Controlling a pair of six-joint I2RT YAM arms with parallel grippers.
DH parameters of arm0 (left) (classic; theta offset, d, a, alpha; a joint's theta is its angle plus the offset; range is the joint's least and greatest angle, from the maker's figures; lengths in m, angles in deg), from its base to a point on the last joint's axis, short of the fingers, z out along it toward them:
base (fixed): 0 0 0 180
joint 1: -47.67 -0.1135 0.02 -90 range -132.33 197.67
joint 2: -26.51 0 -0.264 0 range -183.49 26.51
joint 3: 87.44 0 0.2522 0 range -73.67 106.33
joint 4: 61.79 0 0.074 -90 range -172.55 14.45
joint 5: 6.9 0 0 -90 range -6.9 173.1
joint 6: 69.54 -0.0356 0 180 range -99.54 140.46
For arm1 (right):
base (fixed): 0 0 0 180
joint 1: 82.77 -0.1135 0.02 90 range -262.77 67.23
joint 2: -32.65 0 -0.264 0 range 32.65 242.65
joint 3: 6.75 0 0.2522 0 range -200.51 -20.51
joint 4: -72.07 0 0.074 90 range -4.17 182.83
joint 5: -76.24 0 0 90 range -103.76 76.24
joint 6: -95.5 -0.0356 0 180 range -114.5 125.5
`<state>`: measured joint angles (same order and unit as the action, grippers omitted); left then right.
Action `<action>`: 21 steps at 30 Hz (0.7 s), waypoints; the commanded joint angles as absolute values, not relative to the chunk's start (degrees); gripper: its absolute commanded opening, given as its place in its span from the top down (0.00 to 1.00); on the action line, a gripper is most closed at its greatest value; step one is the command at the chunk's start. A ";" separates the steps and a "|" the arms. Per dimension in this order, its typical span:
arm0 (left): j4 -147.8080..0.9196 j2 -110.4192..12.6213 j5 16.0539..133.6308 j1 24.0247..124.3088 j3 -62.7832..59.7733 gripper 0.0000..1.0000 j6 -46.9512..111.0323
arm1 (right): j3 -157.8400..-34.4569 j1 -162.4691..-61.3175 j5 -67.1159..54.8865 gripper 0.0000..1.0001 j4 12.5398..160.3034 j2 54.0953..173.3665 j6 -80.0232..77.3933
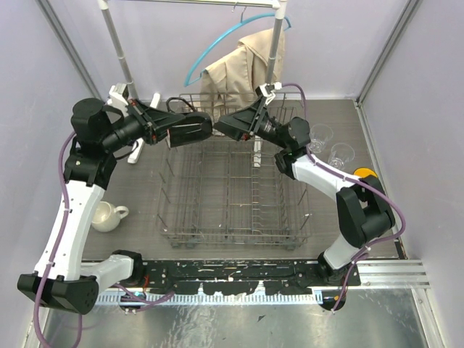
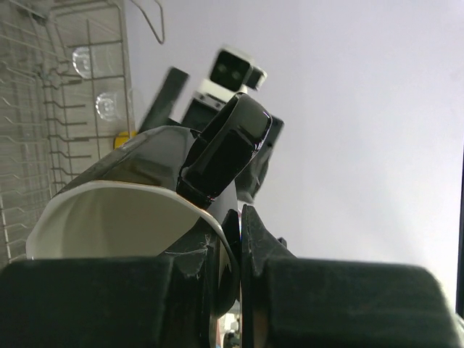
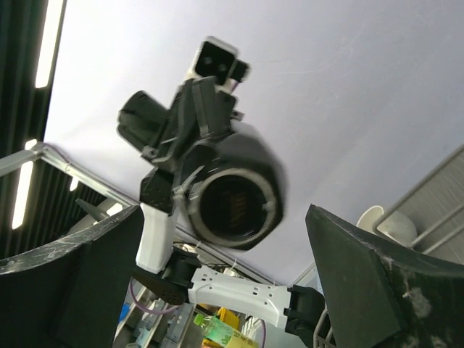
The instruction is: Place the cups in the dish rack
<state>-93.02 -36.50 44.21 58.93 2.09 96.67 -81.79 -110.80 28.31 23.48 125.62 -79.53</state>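
Observation:
My left gripper (image 1: 172, 130) is shut on the rim of the black mug (image 1: 191, 130) and holds it on its side in the air over the back left of the dish rack (image 1: 232, 217). In the left wrist view the fingers (image 2: 254, 254) pinch the mug's wall (image 2: 145, 163), with its white inside showing. My right gripper (image 1: 222, 124) is open and empty, facing the mug's base (image 3: 233, 197) a short way off. The white jug (image 1: 107, 215) stands left of the rack. Two glass tumblers (image 1: 321, 136) (image 1: 340, 154) and the yellow mug (image 1: 365, 172) stand to its right.
A clothes rail (image 1: 116, 43) with a beige coat (image 1: 246, 58) on a blue hanger stands behind the rack. Purple walls close in both sides. The right forearm (image 1: 319, 170) reaches over the rack's right edge.

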 commanded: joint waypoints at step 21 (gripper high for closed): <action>-83.82 -35.62 42.60 57.60 1.74 1.00 102.87 | -87.63 -113.14 28.31 0.00 17.53 128.13 -78.84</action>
<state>-91.47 -36.89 43.71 56.29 1.90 100.36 -83.36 -111.08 28.75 19.50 126.80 -80.12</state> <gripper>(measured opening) 0.152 0.998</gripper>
